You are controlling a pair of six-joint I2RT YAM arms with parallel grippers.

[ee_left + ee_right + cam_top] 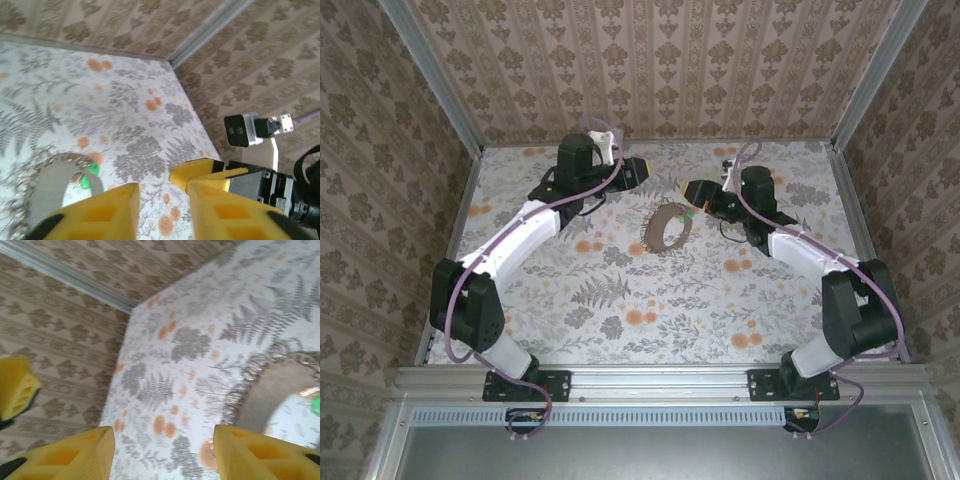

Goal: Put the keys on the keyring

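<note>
The keyring (667,227) is a wide brown-tan hoop lying flat on the floral table, mid-back. A tiny green-headed key (689,212) sits at its upper right edge. My left gripper (638,167) hovers behind and left of the hoop, and my right gripper (698,190) is just behind its right side. In the left wrist view the left gripper (162,200) is open with nothing between its yellow fingers; the keyring (47,192) and key (87,176) lie lower left. In the right wrist view the right gripper (162,440) is open and empty, with the keyring (265,390) at the right.
Patterned walls (650,60) with aluminium corner posts close in the table (620,290) on three sides. The right arm's wrist camera (240,131) and one of its fingertips (197,172) sit close to my left gripper. A left fingertip (15,385) shows at the left edge.
</note>
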